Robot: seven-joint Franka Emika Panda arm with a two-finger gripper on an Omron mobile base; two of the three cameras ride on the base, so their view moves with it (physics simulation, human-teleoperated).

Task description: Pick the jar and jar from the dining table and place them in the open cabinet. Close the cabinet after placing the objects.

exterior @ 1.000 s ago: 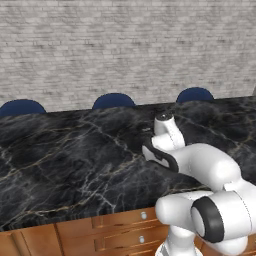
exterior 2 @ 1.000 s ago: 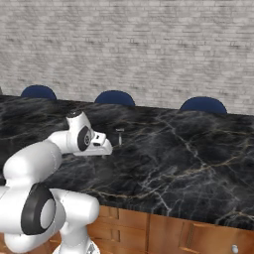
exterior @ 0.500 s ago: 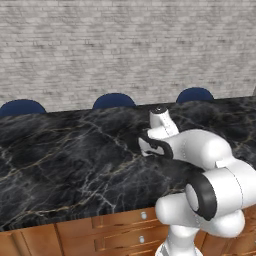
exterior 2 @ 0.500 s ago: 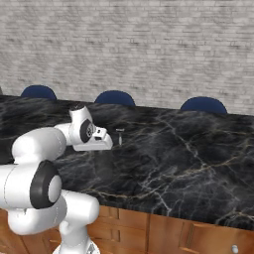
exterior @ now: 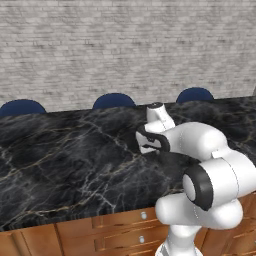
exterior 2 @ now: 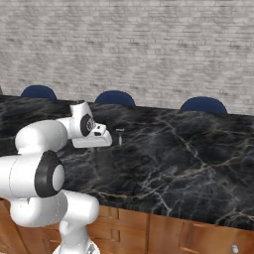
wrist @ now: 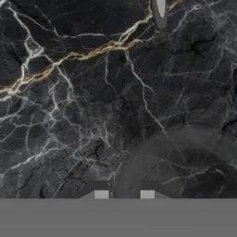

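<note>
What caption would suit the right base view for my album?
White robot arm reaching low over a black marble dining table, blue chairs behind.

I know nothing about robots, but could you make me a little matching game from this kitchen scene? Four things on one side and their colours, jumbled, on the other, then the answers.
Things:
1. table
2. chairs
3. wall
4. drawers

Colours:
A. dark blue
B. orange-brown wood
C. pale grey brick
D. black marble with white and gold veins

Pairs: 1-D, 2-A, 3-C, 4-B
</note>
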